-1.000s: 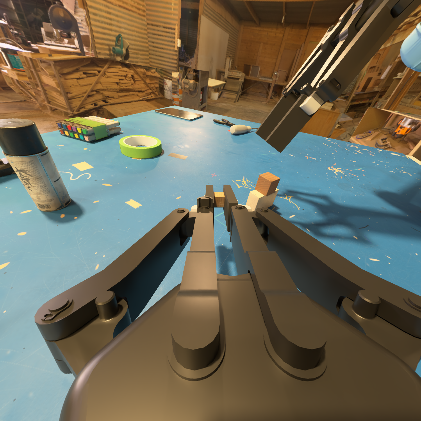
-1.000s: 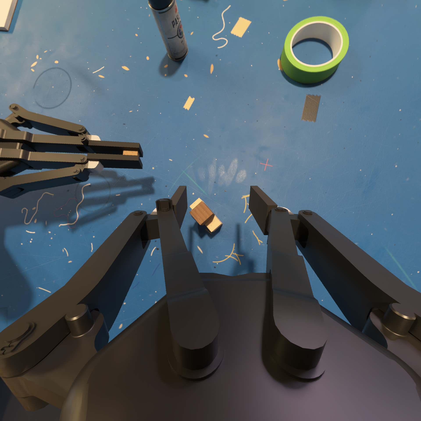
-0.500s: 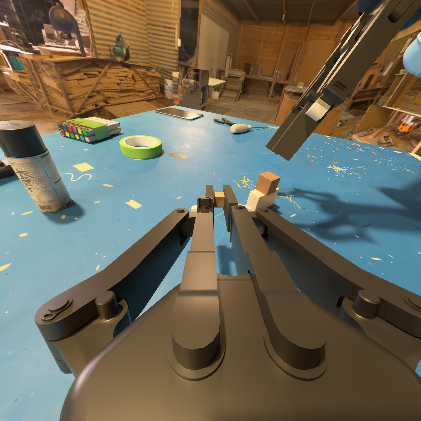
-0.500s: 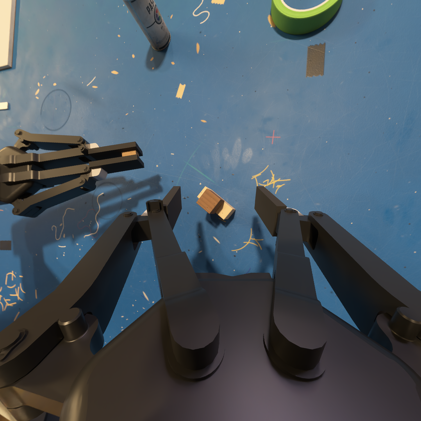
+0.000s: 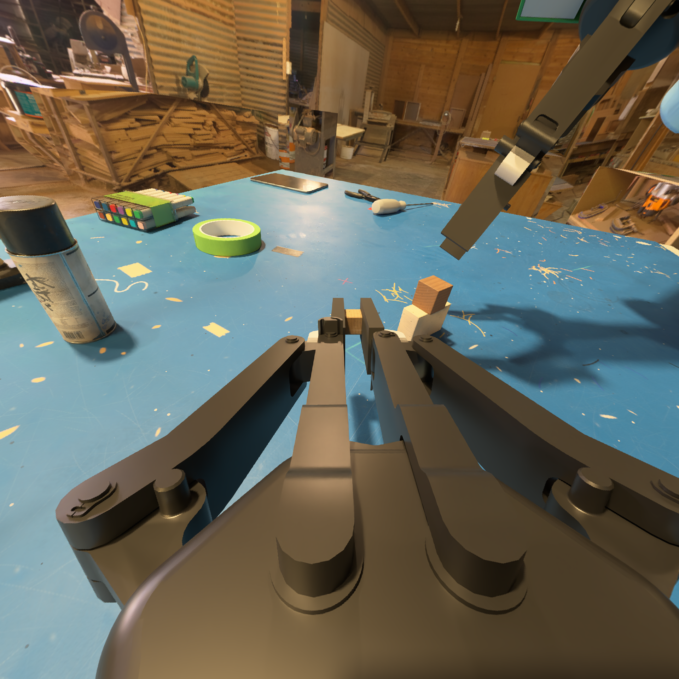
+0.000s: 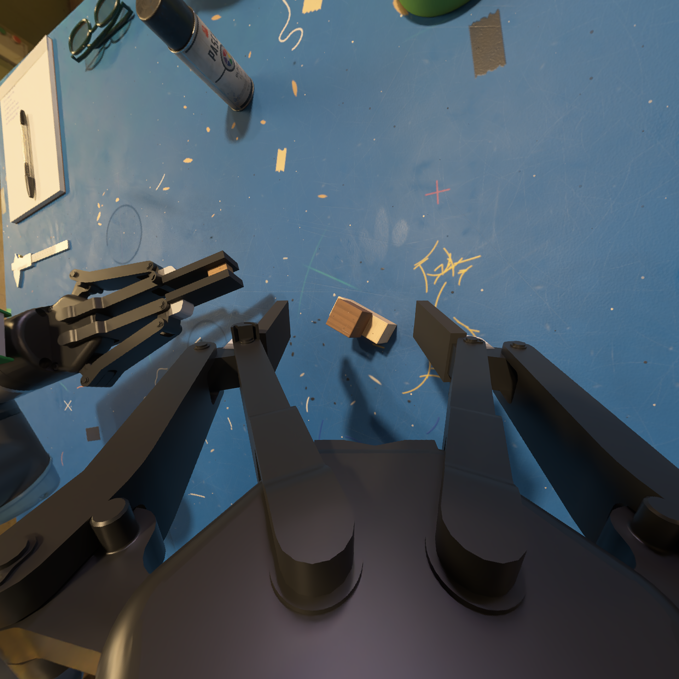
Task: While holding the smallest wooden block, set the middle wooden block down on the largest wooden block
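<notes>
left claw point(image 5: 353, 316) clamped on small block point(image 5: 353, 320) | right claw point(image 6: 352, 332) wide apart, empty, above stack | brown block point(image 6: 344, 316) atop pale block point(image 6: 382, 329), on blue surface point(image 6: 514, 147)

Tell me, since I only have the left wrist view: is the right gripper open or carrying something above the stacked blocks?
Observer: It is open. The right wrist view shows the right gripper with both fingers spread wide and nothing between them.
Operator: Do those fingers touch the stack?
Observer: No. From above, the brown block and the pale block under it sit in the gap, clear of both fingers.
Operator: Is there anything on the table that my camera misses?
Observer: Yes, a white notepad with a pen on it lies beyond the left gripper.
</notes>
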Available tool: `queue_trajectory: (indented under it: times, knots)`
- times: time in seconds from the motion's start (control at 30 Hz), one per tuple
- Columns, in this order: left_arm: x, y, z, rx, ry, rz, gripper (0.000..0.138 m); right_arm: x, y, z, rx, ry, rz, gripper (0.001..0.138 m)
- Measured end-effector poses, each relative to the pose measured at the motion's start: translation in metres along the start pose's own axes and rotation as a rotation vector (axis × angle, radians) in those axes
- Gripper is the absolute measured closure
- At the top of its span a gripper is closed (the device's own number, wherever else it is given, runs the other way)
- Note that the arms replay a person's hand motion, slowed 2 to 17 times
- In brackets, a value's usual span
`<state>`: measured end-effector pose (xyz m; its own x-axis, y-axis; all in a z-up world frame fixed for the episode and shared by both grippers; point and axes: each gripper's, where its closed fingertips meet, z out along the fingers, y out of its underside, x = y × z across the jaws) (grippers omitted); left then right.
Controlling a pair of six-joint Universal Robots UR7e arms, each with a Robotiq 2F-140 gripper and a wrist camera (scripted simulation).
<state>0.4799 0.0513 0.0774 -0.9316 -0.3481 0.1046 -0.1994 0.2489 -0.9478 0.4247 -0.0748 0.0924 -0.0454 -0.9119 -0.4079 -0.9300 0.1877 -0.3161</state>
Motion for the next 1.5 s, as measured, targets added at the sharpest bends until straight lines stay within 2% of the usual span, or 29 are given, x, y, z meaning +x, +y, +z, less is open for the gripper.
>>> queue_trajectory:
  times: [0.23,0.53,0.9,1.13,1.5]
  knots:
    - [0.000,0.000,0.000,-0.003,-0.002,0.007,0.126,0.003,0.004,0.001,-0.027,0.010,0.044,0.050]
    - [0.001,0.001,0.001,-0.006,-0.006,0.015,0.126,0.006,0.005,0.005,-0.020,0.029,0.088,0.050]
    - [0.001,0.001,0.001,-0.006,-0.005,0.016,0.126,0.010,0.013,0.010,-0.045,0.003,0.186,0.051]
    - [0.001,0.001,0.001,-0.006,-0.004,0.016,0.126,0.010,0.009,0.007,-0.012,-0.029,0.239,0.054]
    - [0.001,0.001,0.001,-0.007,-0.006,0.018,0.126,0.010,0.007,0.007,-0.007,-0.027,0.253,0.054]
